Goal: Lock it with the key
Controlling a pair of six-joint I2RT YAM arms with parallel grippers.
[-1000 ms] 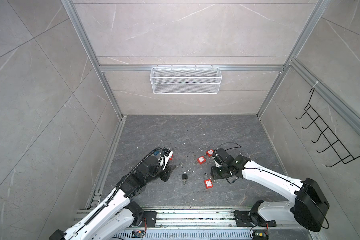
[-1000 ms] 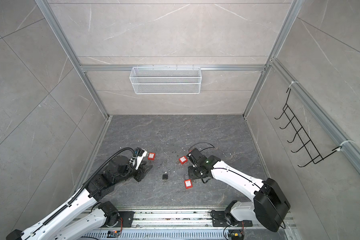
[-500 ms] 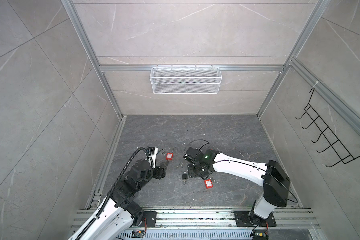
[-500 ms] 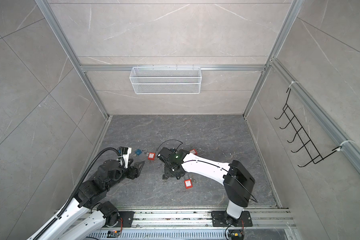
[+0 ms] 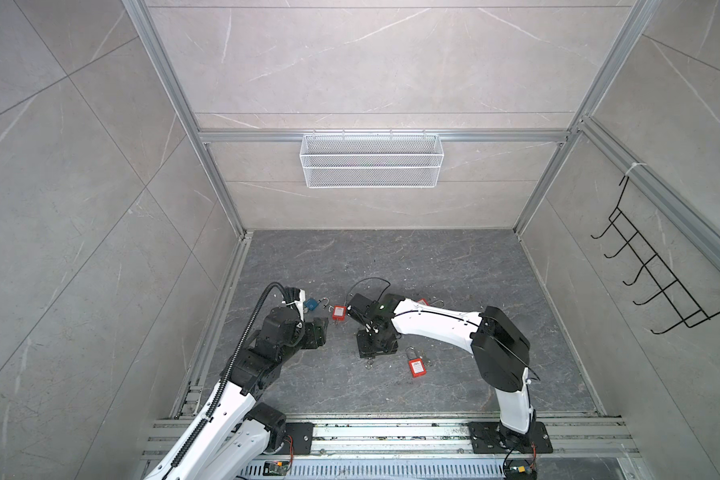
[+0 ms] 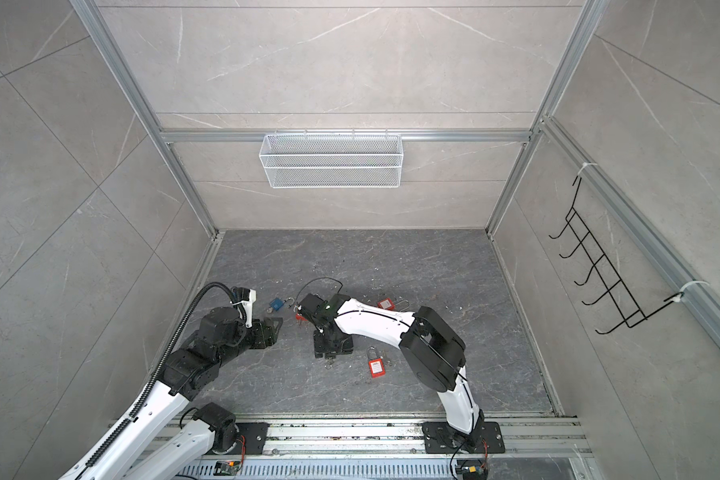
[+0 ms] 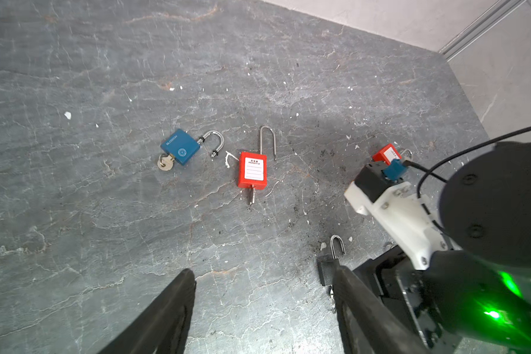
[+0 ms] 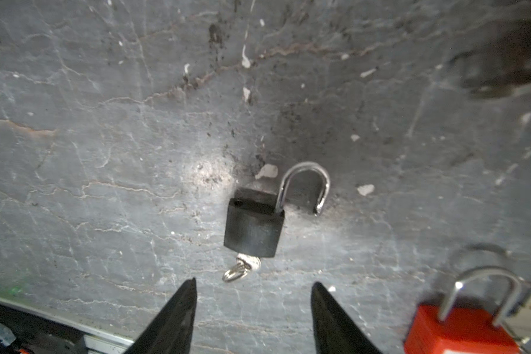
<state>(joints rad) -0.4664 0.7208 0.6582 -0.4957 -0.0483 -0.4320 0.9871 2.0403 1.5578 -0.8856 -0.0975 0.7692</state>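
Right gripper (image 8: 253, 282) reached black padlock (image 8: 253, 228); red padlock (image 7: 252, 170) reads "PROPERTY OF".

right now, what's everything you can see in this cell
blue padlock: 1, blue, floor left of centre, shackle open
red padlocks: 4, red, floor; one beside the blue padlock, one behind the right arm, one under it, one in front of it
black padlock: 1, black, floor under the right tool, shackle open
keys: 3 clear, silver, in the blue, the adjacent red and the black padlock
wire basket: 1, white, back wall
hook rack: 1, black, right wall
floor: 1, dark grey stone
left tool: 1, black, open, empty
right tool: 1, black, open, empty
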